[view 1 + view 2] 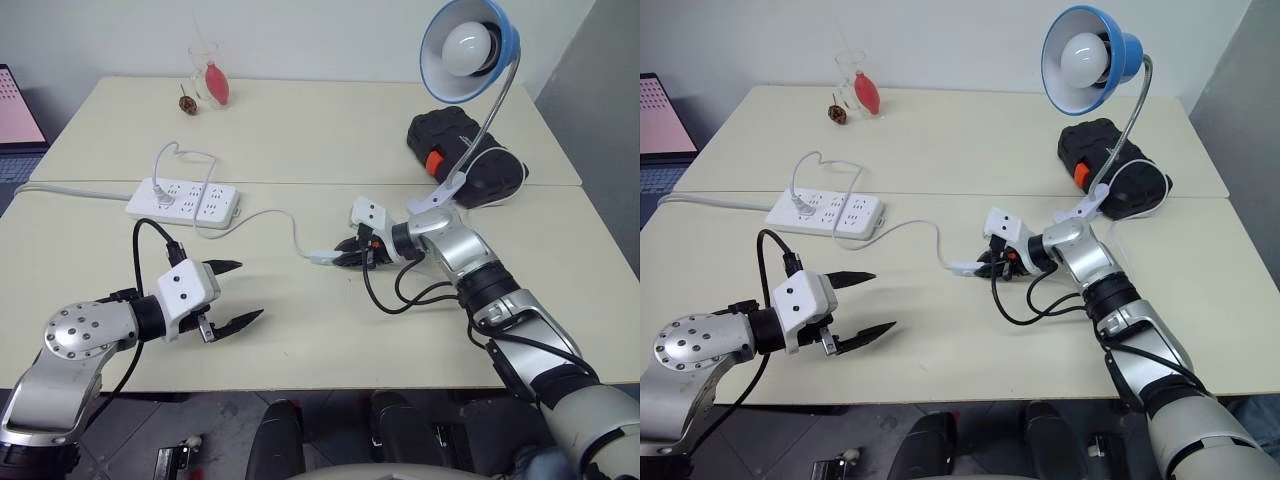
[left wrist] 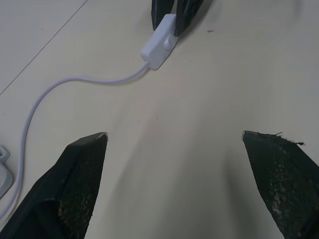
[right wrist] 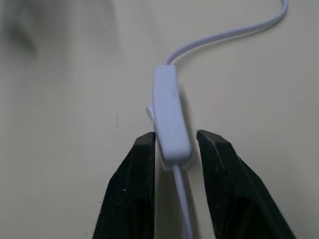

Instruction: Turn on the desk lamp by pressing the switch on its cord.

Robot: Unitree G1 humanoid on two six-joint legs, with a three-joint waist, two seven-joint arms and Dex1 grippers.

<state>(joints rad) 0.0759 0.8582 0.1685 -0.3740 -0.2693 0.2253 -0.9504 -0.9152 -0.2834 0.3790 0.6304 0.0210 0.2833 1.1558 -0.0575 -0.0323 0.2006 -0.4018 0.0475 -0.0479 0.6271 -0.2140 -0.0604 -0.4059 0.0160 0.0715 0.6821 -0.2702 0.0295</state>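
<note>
The desk lamp (image 1: 470,50), with a blue shade and a white bulb, stands on its silver gooseneck at the table's far right. Its thin white cord (image 1: 285,222) runs across the tabletop from the power strip to the small white switch (image 3: 169,117), which lies flat mid-table. My right gripper (image 1: 345,252) is closing on the switch, one black finger on each side of its near end. My left gripper (image 1: 235,292) hovers open above bare tabletop to the left, apart from the switch (image 2: 162,47), with nothing between its fingers.
A white power strip (image 1: 183,200) lies at the left with a plug in it. A black case with an orange button (image 1: 455,140) sits behind the lamp's clip. A glass holding something red (image 1: 208,75) stands at the back edge. A laptop (image 1: 15,110) is at the far left.
</note>
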